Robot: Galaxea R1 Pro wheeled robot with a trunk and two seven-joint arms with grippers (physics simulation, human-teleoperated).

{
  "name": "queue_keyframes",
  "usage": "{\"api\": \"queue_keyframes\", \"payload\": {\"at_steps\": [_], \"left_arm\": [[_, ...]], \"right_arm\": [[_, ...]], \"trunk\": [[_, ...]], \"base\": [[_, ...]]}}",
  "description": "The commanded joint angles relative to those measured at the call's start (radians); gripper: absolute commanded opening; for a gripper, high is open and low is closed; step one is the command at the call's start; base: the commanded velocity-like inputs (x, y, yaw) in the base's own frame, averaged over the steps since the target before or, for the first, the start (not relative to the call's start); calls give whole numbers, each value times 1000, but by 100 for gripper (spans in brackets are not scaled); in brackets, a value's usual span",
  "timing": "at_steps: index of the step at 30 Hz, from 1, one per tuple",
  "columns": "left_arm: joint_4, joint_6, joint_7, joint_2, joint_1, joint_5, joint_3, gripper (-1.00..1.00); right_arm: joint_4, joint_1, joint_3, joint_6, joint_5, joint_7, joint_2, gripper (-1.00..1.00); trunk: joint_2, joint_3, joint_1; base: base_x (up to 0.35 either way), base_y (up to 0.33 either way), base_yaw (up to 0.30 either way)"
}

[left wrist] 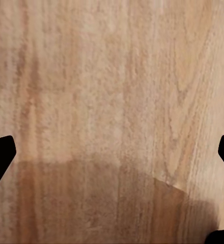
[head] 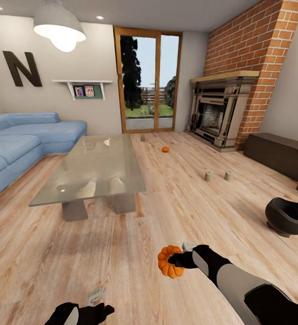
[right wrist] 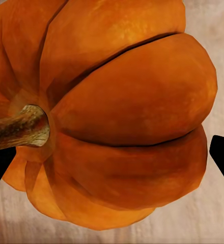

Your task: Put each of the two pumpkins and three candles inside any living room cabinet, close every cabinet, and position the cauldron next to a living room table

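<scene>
In a living room with a brick fireplace [head: 221, 110] and blue sofa [head: 22, 142], the robot's right gripper [head: 178, 261] pinches an orange pumpkin [head: 169, 262] above the plank floor [head: 135, 253]; its wrist camera has the pumpkin [right wrist: 122, 112] lodged between two dark fingertips [right wrist: 223, 160], stem sideways. The left gripper [head: 104, 309] hangs low over bare boards, its fingertips [left wrist: 1, 152] spread wide with nothing between them. A second pumpkin [head: 165, 149] lies on the floor beyond the glass-topped coffee table [head: 92, 169]. Two candles [head: 208, 176] [head: 228, 175] stand side by side mid-floor, a third candle [head: 142, 138] near the glazed door [head: 148, 81]. The black cauldron [head: 289, 216] sits at right, near the dark cabinet [head: 277, 153].
</scene>
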Motion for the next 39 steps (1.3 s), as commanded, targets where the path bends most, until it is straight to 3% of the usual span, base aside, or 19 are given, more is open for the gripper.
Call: {"api": "queue_keyframes", "payload": {"at_steps": [1,29,39], "left_arm": [[-1,6,-3,0,0,1,4,100],[22,3,-3,-4,0,1,4,100],[128,-97,-3,-4,0,2,7,100]], "right_arm": [[-1,-1,6,4,-5,0,0,-100],[-1,-1,6,5,-5,3,-3,-100],[-1,-1,7,5,-5,1,-2,-100]], "trunk": [[7,1,-4],[203,54,-111],[273,85,-150]], "base": [[0,0,0],[0,0,0],[0,0,-39]]}}
